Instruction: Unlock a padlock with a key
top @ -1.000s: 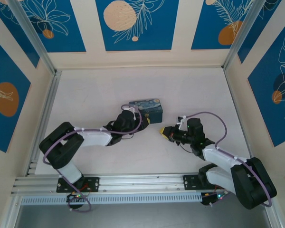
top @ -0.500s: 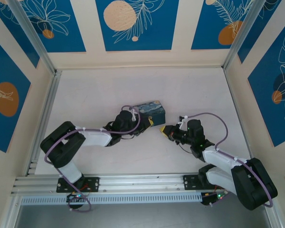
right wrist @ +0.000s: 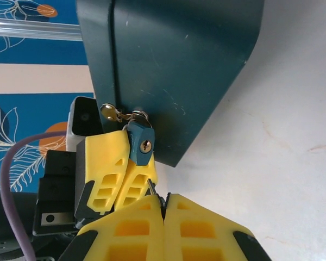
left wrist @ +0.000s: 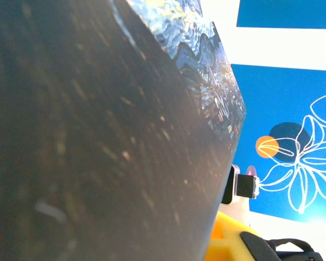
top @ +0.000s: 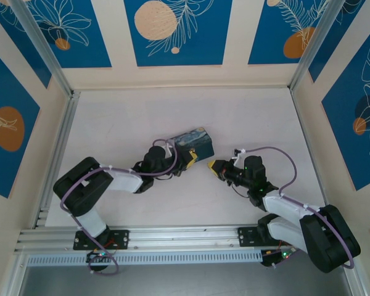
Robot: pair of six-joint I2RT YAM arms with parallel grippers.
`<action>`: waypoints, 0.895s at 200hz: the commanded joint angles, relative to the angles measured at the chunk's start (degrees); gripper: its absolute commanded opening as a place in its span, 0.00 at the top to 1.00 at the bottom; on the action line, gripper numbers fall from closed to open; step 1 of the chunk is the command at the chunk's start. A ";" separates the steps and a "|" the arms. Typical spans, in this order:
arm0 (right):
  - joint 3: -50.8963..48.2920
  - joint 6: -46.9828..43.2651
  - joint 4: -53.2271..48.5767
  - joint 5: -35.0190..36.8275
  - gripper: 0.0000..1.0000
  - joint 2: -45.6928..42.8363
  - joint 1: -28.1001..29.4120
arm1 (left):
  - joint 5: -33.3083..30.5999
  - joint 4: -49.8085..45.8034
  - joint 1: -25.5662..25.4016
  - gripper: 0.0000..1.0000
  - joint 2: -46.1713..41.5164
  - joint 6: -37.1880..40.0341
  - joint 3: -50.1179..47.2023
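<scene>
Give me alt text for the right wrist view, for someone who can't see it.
A small teal padlock hangs from a dark box, keyhole facing the camera, pinched at the tips of the left gripper. Just below, the shut right gripper holds a thin key pointing up toward it.

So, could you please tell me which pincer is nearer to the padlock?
Left. The left pincer touches the padlock at the box's edge; the right pincer, holding the key, sits just short of it.

right hand [right wrist: 164, 201] closed on key [right wrist: 151, 188] | key just below padlock [right wrist: 142, 142] | box [right wrist: 174, 65] behind
</scene>
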 commanded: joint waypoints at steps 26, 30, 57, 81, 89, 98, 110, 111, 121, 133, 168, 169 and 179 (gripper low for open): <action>0.73 -3.35 4.41 -4.55 1.00 0.15 0.09 | 4.03 4.94 2.06 1.00 -1.50 -1.29 -0.67; 0.81 -3.69 4.52 -4.84 1.00 0.23 0.07 | 4.10 4.92 2.14 1.00 -1.67 -1.21 -0.79; 1.34 -5.76 4.87 -6.21 1.00 0.58 -0.02 | 4.92 4.50 2.81 1.00 -2.85 -0.30 -1.24; 2.37 -9.26 5.23 -8.26 1.00 0.75 0.07 | 5.58 4.32 3.19 1.00 -3.51 0.11 -1.10; 2.65 -10.75 5.18 -8.97 1.00 0.68 0.16 | 5.74 4.11 3.25 1.00 -3.68 0.23 -1.09; 2.71 -12.09 5.32 -9.51 1.00 0.52 0.19 | 5.90 3.89 3.36 1.00 -3.83 0.37 -1.00; 2.70 -13.92 5.98 -10.52 1.00 0.12 0.33 | 6.02 3.54 3.49 1.00 -4.04 0.50 -0.94; 2.66 -14.18 6.14 -10.67 1.00 0.10 0.33 | 6.03 3.49 3.52 1.00 -4.04 0.50 -0.93; 2.62 -16.00 6.26 -11.29 1.00 -0.65 0.42 | 6.02 3.26 3.53 1.00 -4.16 0.58 -1.05; 2.61 -17.71 5.18 -11.32 1.00 -1.69 0.54 | 6.01 3.22 3.65 1.00 -4.18 0.69 -1.03; 2.35 -20.30 3.65 -12.03 1.00 -3.77 0.44 | 6.11 3.27 3.75 1.00 -4.23 0.71 -1.01; 2.35 -20.36 3.62 -12.08 1.00 -3.79 0.43 | 6.11 3.23 3.74 1.00 -4.23 0.74 -1.06; 2.44 -20.88 3.30 -12.13 1.00 -4.00 0.46 | 6.16 3.23 3.76 1.00 -4.15 0.75 -1.09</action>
